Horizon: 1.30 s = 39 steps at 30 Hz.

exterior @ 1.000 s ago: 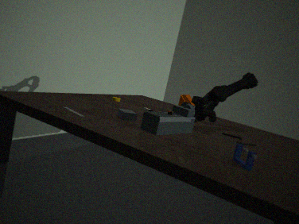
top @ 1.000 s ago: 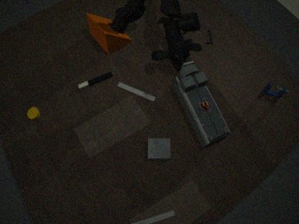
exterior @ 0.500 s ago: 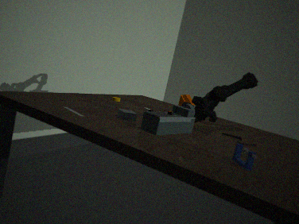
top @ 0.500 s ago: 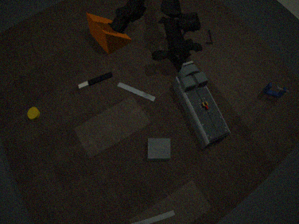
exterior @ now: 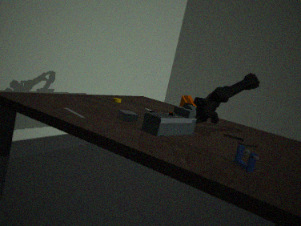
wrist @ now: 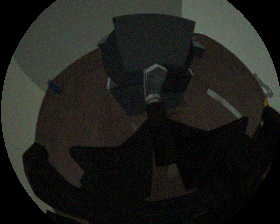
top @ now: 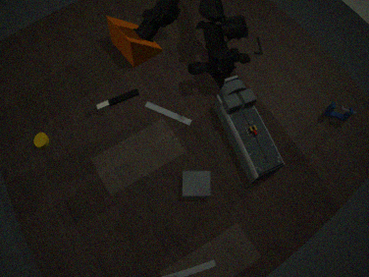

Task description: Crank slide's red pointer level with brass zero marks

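Observation:
The machine (top: 237, 142) (exterior: 178, 127) is a long grey box with raised grey blocks at its arm-side end. On its top the small red pointer (top: 255, 133) sits close beside the yellowish brass marks (top: 251, 128); it looks slightly off them toward the far end from the arm, but they are too small to tell exactly. In the wrist view the grey crank arm (wrist: 155, 82) leads to a dark handle (wrist: 158, 125). My gripper (top: 222, 77) (wrist: 155, 121) is shut on this handle at the machine's arm-side end. The handle is hidden in the top and exterior views.
An orange wedge (top: 133, 50) (exterior: 187, 101) stands near the arm. A black-and-white stick (top: 118, 99), a pale strip (top: 168, 113), a yellow cylinder (top: 41, 139) (exterior: 117, 100) and a grey block (top: 196, 184) (exterior: 127, 115) lie to one side, a blue object (top: 338, 114) (exterior: 245, 159) to the other.

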Tool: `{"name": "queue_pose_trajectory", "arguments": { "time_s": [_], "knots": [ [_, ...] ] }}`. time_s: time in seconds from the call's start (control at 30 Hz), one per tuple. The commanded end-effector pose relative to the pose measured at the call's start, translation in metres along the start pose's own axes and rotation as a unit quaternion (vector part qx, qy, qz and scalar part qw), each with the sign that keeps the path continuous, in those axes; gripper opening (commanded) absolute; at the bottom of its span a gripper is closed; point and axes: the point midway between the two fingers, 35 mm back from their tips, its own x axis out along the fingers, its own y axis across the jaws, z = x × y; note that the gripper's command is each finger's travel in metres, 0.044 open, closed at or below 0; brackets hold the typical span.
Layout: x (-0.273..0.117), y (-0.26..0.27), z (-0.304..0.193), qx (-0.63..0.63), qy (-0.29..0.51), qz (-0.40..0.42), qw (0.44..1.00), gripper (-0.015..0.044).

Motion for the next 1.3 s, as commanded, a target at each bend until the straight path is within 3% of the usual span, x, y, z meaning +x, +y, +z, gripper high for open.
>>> {"name": "queue_pose_trajectory", "arguments": {
  "time_s": [0.0, 1.27],
  "knots": [
    [-0.0008, 0.0091, 0.0006, -0.005, 0.002, 0.013, 1.0, 0.0],
    [-0.0029, 0.0139, 0.0019, -0.005, 0.002, 0.013, 1.0, 0.0]
  ]
}}
